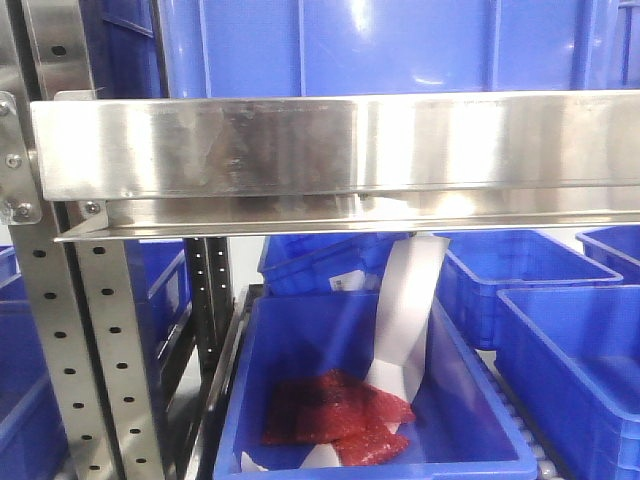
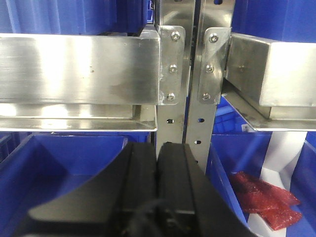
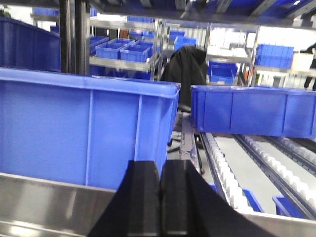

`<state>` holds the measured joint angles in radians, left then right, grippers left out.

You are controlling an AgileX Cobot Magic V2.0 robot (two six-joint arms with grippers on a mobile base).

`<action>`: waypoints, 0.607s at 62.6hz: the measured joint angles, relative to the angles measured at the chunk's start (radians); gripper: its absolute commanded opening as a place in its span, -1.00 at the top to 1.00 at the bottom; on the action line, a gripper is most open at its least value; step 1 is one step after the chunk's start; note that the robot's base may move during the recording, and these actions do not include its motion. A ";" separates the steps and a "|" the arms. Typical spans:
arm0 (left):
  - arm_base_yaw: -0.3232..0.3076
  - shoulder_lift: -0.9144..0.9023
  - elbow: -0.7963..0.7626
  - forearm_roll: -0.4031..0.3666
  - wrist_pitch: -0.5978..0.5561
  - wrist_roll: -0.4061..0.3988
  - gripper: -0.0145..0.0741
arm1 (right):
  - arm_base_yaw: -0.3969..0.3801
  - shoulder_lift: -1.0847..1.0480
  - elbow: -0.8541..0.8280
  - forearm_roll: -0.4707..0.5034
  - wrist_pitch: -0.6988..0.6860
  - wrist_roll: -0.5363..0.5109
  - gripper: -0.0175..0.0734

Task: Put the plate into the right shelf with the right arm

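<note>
The plate is out of view in every frame. The right shelf [image 1: 330,145] is a brushed steel rack with a wide shiny rail and perforated uprights [image 1: 95,350], filling the front view. My left gripper [image 2: 159,145] is shut with nothing between its black fingers, facing the twin uprights [image 2: 190,74] just below the rails. In the right wrist view my right gripper [image 3: 161,165] is shut and holds nothing. It sits just above a steel rail [image 3: 44,207], before a large blue bin [image 3: 84,128]. Neither gripper shows in the front view.
Below the rail a blue bin [image 1: 300,340] holds red packets [image 1: 335,420] and a tall bent white paper strip [image 1: 405,310]. More blue bins [image 1: 565,340] stand to the right. A roller track [image 3: 224,170] and another blue bin [image 3: 252,111] lie beyond the right gripper.
</note>
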<state>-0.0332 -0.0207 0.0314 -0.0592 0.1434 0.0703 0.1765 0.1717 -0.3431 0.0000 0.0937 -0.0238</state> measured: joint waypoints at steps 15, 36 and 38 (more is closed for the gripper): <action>0.000 0.000 0.000 0.000 0.000 0.000 0.78 | 0.000 -0.102 0.075 0.000 0.009 0.000 0.51; 0.000 0.000 0.000 0.000 0.000 0.000 0.78 | 0.000 -0.103 0.082 0.000 0.013 0.000 0.51; 0.000 0.000 0.000 0.000 0.000 0.000 0.78 | 0.000 -0.103 0.082 0.000 0.013 0.000 0.51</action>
<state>-0.0332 -0.0207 0.0314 -0.0592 0.1434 0.0703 0.1765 0.0684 -0.2612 0.0000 0.1066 -0.0238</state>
